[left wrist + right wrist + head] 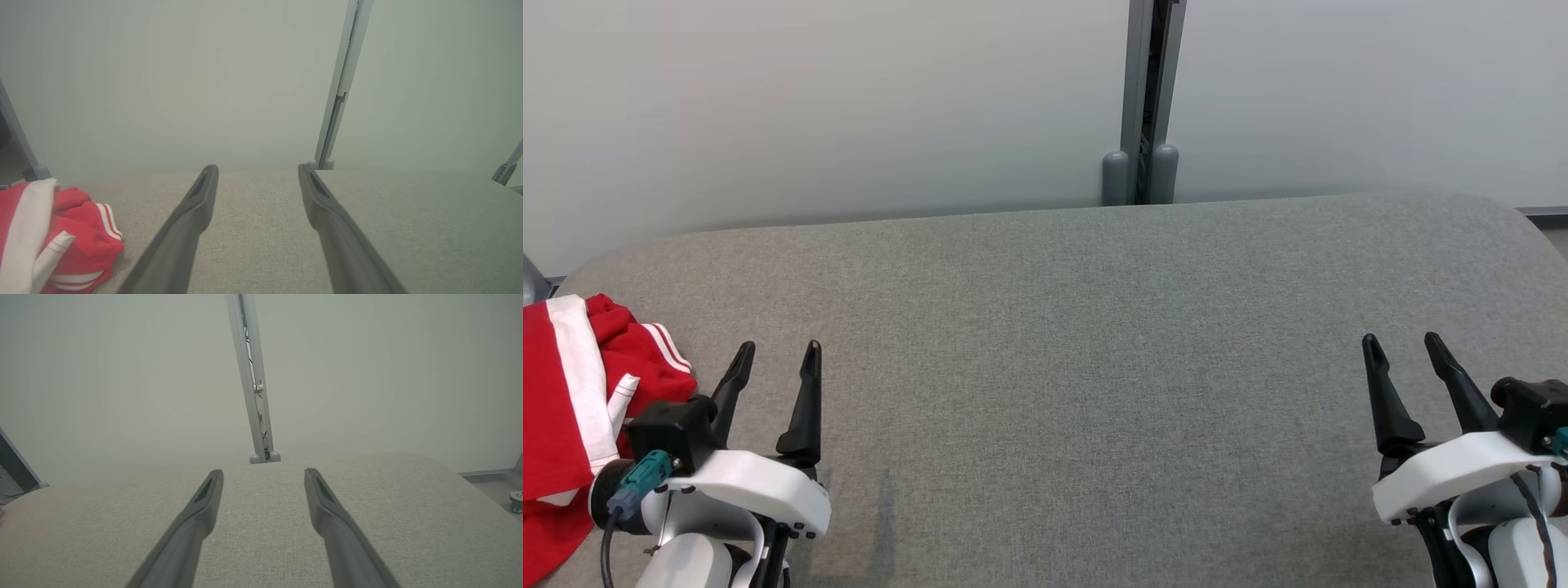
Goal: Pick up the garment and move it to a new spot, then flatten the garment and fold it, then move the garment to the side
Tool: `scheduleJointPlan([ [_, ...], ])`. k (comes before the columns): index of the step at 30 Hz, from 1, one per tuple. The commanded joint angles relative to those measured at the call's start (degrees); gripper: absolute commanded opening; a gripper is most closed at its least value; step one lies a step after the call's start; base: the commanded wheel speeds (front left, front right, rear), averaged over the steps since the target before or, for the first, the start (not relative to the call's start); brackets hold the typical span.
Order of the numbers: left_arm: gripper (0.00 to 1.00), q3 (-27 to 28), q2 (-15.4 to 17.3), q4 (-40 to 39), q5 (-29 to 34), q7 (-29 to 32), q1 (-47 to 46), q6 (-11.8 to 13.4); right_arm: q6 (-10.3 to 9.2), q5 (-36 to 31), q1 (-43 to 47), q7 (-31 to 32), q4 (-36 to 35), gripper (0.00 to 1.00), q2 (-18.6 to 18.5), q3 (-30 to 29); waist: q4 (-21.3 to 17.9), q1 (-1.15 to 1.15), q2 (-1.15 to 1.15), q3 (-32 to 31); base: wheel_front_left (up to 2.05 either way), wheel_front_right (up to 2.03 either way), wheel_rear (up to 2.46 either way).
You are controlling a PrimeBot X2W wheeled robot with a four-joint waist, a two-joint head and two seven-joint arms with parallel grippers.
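Garment of crumpled red cloth with white stripes [547,408] lies at the grey fabric table's [1094,367] left edge beside the spread left gripper [777,349]; head view adds the right gripper [1401,339], equally spread.

The head camera is looking forward and down from above, taking in the grey fabric worktop [1094,367] out to its far edge and the pale wall [849,98] behind. Each wrist camera is sitting low and close over the worktop, facing along the left gripper [257,169] or the right gripper [263,473] toward that wall. All three views are sharing the far edge and the grey post [1143,98]. The head and left wrist views are also sharing the red and white garment [556,408] at the left end.
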Motion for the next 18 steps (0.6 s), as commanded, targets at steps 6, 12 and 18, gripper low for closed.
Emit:
scheduleJointPlan([
  [6,1.00,-0.31,0.96,-0.33,2.39,0.59,-0.07,0.49,0.10,-1.88,0.54,-0.99,-0.92,1.00,-0.03,-0.24,0.04,0.00,0.00,-0.04,0.00,0.00,0.00],
  [12,1.00,-0.57,1.36,-0.45,3.66,1.23,0.43,0.88,0.11,-2.96,1.16,-1.34,-1.14,1.00,0.20,-0.14,0.09,0.00,0.00,-0.27,0.00,0.00,0.00],
  [18,1.00,-0.79,1.70,-0.71,4.89,1.71,0.94,1.26,0.12,-4.24,1.33,-2.10,-1.49,1.00,0.35,0.23,-0.01,0.00,0.00,-0.38,0.00,0.00,0.00],
])
